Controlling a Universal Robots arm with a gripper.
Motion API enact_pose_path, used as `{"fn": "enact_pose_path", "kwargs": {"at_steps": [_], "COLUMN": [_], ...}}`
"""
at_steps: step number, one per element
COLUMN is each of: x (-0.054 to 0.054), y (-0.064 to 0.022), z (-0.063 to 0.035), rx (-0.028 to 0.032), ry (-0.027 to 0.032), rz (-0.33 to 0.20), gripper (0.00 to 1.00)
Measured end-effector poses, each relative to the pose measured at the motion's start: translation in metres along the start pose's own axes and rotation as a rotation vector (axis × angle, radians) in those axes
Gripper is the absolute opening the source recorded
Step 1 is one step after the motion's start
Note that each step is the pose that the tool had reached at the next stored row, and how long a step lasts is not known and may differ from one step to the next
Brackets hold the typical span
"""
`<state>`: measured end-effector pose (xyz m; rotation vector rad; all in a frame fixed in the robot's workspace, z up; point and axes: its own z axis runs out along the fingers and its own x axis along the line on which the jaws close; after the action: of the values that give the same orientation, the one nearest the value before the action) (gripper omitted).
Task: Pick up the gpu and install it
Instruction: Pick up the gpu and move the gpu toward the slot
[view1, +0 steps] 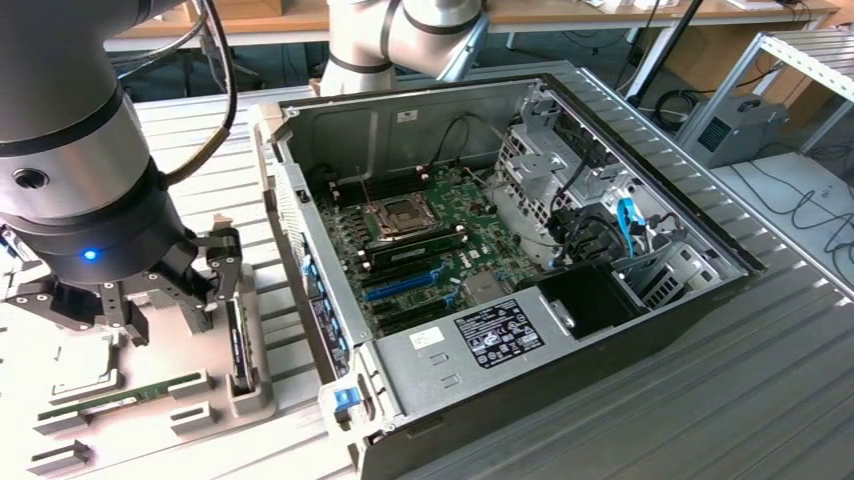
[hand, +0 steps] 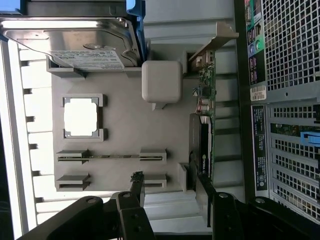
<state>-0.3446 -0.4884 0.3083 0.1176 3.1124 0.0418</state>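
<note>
Hangs low over a grey tray (view1: 251, 405) at the exterior view's left, by way of the arm (view1: 67, 150) and its gripper (hand: 169, 187), pointed straight down. Spreads the fingers (hand: 135, 192) wide apart and clasps nothing between them. Finds the gpu (view1: 238, 342) not yet lifted: standing on its long edge in a slot of the tray, along the side that lies just beside the computer case (view1: 441, 95). Appears from the wrist as a thin black card with a green board edge, silver bracket (hand: 212, 44) at the end far from the gripper. Places one finger over bare tray near the memory stick (view1: 114, 402), the other at the near end of the gpu; cannot tell whether that finger touches the card. Elsewhere on the tray: a silver hard drive (hand: 75, 42) at the far end, a square processor chip (hand: 82, 116) in its own frame, a plain grey block (hand: 161, 80) between hard drive and gpu. Inside the case, lying open on its side, a green motherboard (view1: 427, 225) with blue card slots (view1: 400, 285). Leaves the gpu outside, with the case wall between it and those slots.
</note>
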Motion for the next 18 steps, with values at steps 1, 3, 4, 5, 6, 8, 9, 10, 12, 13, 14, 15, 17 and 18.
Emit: {"fn": "enact_pose_path", "kwargs": {"at_steps": [1, 3, 4, 5, 6, 8, 9, 10, 12, 13, 14, 15, 17, 18], "x": [0.000, 0.000, 0.000, 0.001, 0.001, 0.001, 0.001, 0.001, 0.002, 0.002, 0.002, 0.002, 0.002, 0.002], "y": [0.0013, 0.0041, 0.0055, 0.0071, 0.0088, 0.0122, 0.0144, 0.0163, 0.0207, 0.0227, 0.0245, 0.0263, 0.0289, 0.0291], "z": [0.0001, 0.0003, 0.0004, 0.0005, 0.0005, 0.0006, 0.0007, 0.0008, 0.0010, 0.0011, 0.0011, 0.0013, 0.0019, 0.0026], "rx": [0.0002, 0.0005, 0.0008, 0.0010, 0.0015, 0.0023, 0.0027, 0.0030, 0.0034, 0.0036, 0.0037, 0.0039, 0.0042, 0.0046], "ry": [0.0000, -0.0001, -0.0001, -0.0002, -0.0002, -0.0001, -0.0002, -0.0003, -0.0003, -0.0003, -0.0003, -0.0003, -0.0003, -0.0005], "rz": [0.000, 0.000, 0.000, 0.000, 0.000, 0.000, 0.000, 0.000, 0.000, 0.000, 0.000, 0.000, 0.000, 0.000], "gripper": [0.54, 0.54, 0.54, 0.54, 0.54, 0.54, 0.54, 0.54, 0.54, 0.54, 0.54, 0.54, 0.54, 0.54]}}
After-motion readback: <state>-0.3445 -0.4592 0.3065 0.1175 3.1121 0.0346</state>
